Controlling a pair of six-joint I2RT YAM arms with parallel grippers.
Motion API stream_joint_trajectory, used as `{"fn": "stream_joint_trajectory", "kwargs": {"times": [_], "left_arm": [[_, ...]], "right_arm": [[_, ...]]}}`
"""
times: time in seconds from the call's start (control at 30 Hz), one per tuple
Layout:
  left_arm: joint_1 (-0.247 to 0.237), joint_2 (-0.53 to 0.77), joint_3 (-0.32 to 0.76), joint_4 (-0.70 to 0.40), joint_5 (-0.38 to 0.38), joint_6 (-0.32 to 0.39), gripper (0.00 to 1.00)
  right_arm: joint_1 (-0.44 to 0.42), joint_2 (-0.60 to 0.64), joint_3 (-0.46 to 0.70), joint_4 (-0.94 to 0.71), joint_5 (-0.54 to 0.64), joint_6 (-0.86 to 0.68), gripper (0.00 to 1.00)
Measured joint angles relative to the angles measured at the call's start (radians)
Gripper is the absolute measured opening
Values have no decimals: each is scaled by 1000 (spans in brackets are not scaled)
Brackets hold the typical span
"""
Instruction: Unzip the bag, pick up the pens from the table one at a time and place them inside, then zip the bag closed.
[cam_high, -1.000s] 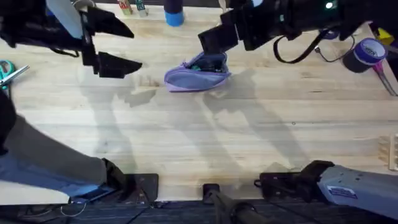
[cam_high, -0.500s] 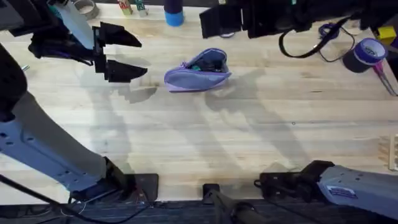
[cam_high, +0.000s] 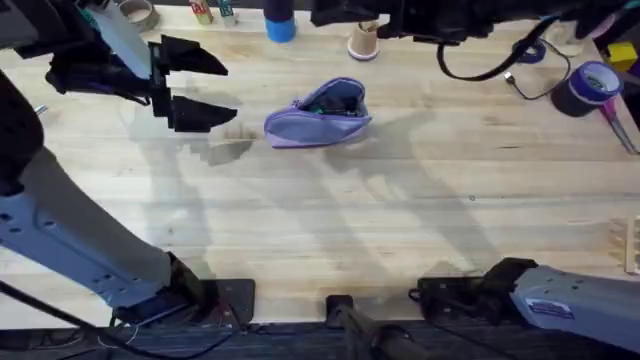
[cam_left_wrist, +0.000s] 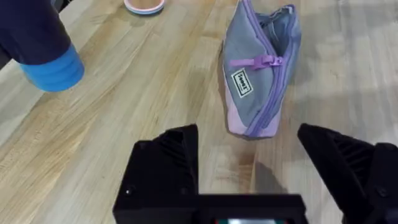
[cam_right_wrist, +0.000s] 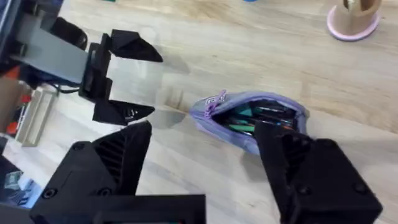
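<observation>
The lilac-and-grey pencil pouch lies unzipped on the wooden table, pens inside; the left gripper hangs at its nine o'clock, fingers spread. The right gripper is spread too, holding nothing.

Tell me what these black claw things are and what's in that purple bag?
They are a robot's two arms, and each claw is a hand with two fingers. One picture comes from a camera above the table. The other two come from little cameras on each wrist, so the claws look big there.

The left hand is open and empty, beside the bag. The right hand is also open and empty, up above the bag.

The bag is lilac and grey and lies on the wooden table. Its zipper is open, and pens lie inside. Farther back stand a blue bottle and a small pink-based holder. A roll of purple tape lies on the right.
</observation>
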Motion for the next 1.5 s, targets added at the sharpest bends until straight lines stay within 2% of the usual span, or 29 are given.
{"fn": "stream_joint_trajectory", "kwargs": {"times": [0.2, 0.47, 0.73, 0.77, 1.23, 1.5], "left_arm": [[0, 0, 0, 0, 0, 0, 993], [0, 0, 0, 0, 0, 0, 993], [0, 0, 0, 0, 0, 0, 993], [0, 0, 0, 0, 0, 0, 993], [0, 0, 0, 0, 0, 0, 993], [0, 0, 0, 0, 0, 0, 993]], "right_arm": [[1, 72, 50, -8, -42, -8, 996], [32, 282, 218, -80, -63, -22, 996], [53, 436, 244, -95, -62, -36, 996], [65, 486, 244, -92, -49, -46, 994], [76, 593, 245, -51, -14, -73, 995], [108, 599, 250, -50, -38, -78, 996]]}}
